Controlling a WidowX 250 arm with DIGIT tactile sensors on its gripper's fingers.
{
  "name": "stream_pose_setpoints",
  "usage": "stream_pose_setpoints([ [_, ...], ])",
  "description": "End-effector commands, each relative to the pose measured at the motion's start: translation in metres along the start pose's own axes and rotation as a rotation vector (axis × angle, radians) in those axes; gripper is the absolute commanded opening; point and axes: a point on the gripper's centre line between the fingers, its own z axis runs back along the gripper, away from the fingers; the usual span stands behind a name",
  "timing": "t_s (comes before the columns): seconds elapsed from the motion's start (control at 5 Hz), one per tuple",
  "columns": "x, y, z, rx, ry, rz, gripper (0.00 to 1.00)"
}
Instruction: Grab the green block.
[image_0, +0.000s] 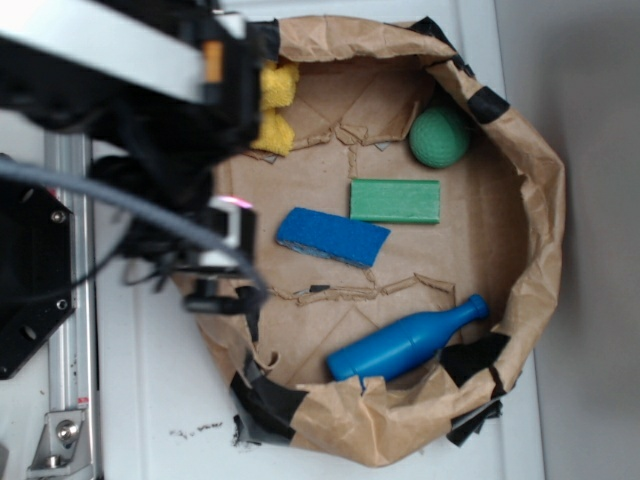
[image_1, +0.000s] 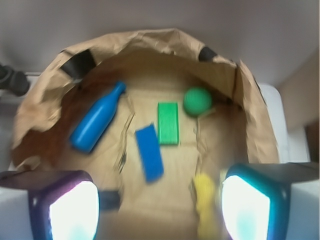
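On paper bowl (image_0: 535, 180) floor, green block (image_0: 395, 200) is laid flat, long axis left-right in exterior view, beside blue pad (image_0: 332, 237). Gripper (image_1: 160, 207) is held spread, empty.

A brown paper basin (image_0: 540, 190) with black tape patches holds a green ball (image_0: 439, 137), a blue pad (image_0: 332, 237), a blue bottle (image_0: 405, 340) lying on its side, and a yellow thing (image_0: 274, 108) near the rim.
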Motion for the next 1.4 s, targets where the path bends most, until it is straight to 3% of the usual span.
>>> stream_pose_setpoints([
  [0.0,0.035,0.0,-0.096,0.044,0.134,0.026,1.0],
  [0.2,0.047,0.01,-0.151,0.019,0.215,0.116,1.0],
  [0.4,0.057,0.026,-0.192,-0.042,0.275,0.262,1.0],
  [0.6,0.059,0.023,-0.201,-0.006,0.328,0.276,0.0],
  [0.8,0.056,0.016,-0.177,0.005,0.287,0.251,0.0],
  [1.0,0.051,0.016,-0.123,0.011,0.24,0.216,0.0],
  [1.2,0.04,0.016,-0.067,0.024,0.148,0.158,0.0],
])
